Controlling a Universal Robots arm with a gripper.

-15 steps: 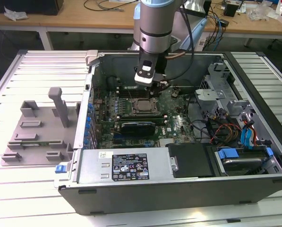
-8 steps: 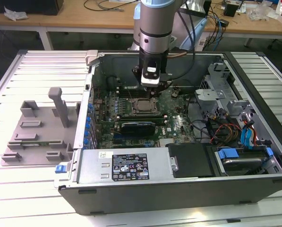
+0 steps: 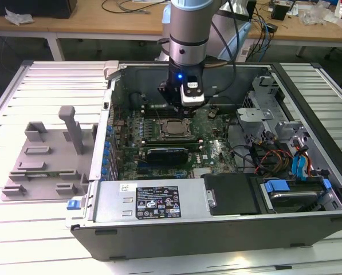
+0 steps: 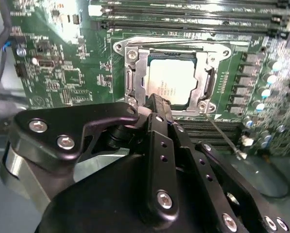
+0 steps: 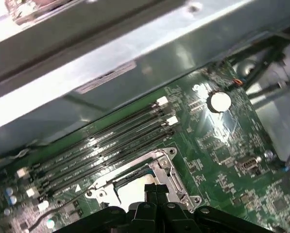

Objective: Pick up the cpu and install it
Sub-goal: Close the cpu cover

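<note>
CPU: flat square chip with a pale silver top, lying level in the motherboard socket and enclosed on all sides by the metal socket frame. In the exterior view the CPU sits mid-board, directly beneath the arm's wrist.

Gripper: black, linkage type. Its two fingers are closed against each other with nothing held between them. The tips stand at the near edge of the CPU, above the frame. In the first wrist view the gripper shows the same closed tips over the chip.

Wire lever: thin and slanting outward from one socket corner.

Memory slots: long, dark, parallel and empty, just beside the socket.

Coin cell battery: round and silver, on the green motherboard, well apart from the socket.

Computer case: open, lying on its side on a slatted metal table.

Grey plastic fixture: on the table, towards the exterior view's left of the case.
</note>
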